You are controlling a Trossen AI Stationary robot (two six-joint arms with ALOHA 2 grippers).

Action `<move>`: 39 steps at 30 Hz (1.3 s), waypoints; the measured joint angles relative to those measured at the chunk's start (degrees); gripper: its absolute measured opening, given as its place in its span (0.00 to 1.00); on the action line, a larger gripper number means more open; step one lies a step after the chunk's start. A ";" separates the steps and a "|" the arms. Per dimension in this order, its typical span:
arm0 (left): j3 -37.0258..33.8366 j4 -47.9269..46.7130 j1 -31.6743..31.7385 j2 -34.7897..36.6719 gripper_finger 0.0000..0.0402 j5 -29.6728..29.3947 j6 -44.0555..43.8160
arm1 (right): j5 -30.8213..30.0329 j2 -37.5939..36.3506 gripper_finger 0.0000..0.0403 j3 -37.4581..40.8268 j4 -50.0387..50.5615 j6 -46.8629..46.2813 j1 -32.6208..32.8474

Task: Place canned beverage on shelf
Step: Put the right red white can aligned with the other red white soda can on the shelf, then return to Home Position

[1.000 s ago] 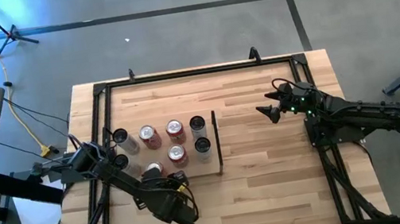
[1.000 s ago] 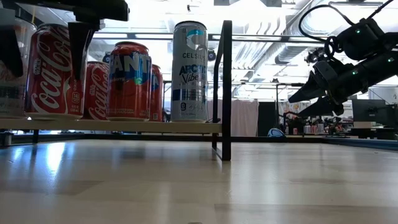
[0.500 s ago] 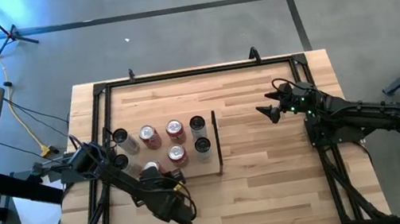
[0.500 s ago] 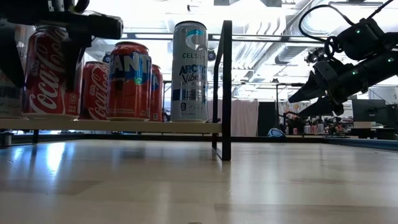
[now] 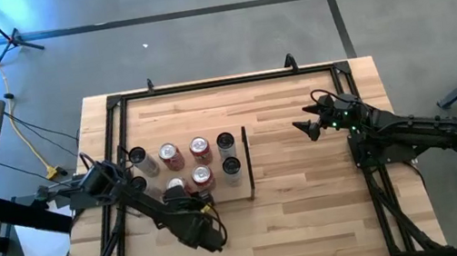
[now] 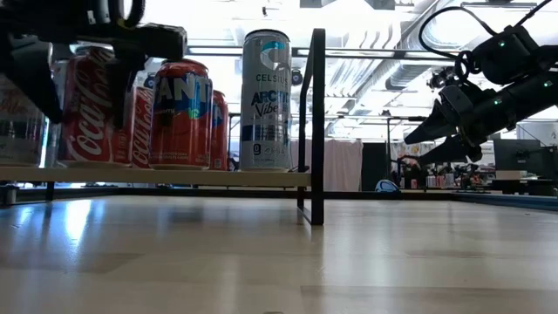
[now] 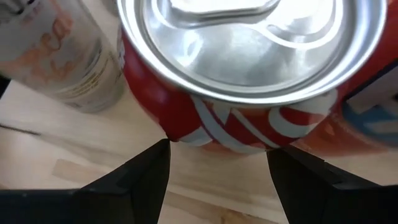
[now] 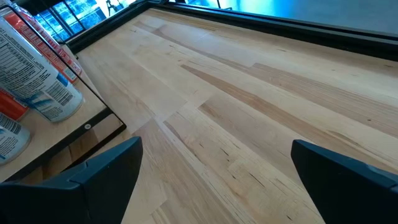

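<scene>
Coke can standing upright on shelf, at its near edge, second from the left, just ahead of the left claw's fingertips. Left claw sitting partly open, both fingertips at the near side of the can; cannot tell if the pads are pressing it or just clear. Pale can just beside the claw, Fanta can next to it on the other side. Tall Celsius can farther off by the shelf's dark upright strip. Right claw hanging wide open, holding nothing, above bare counter, well apart from the shelf.
</scene>
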State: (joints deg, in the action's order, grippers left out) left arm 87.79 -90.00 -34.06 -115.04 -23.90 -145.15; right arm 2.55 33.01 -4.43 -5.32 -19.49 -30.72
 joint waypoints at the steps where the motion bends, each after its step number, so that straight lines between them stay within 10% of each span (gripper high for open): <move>1: 0.00 0.00 0.29 0.00 0.59 -0.26 0.41 | 0.00 0.02 0.99 0.00 0.00 0.00 0.00; 39: 6.33 -0.04 -2.30 -0.09 0.59 1.74 -1.15 | 0.00 0.02 0.99 0.00 -0.01 0.00 -0.01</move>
State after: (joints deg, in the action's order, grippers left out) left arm 94.12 -90.04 -36.37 -115.13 -22.16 -146.30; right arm 2.55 33.04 -4.43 -5.33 -19.49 -30.73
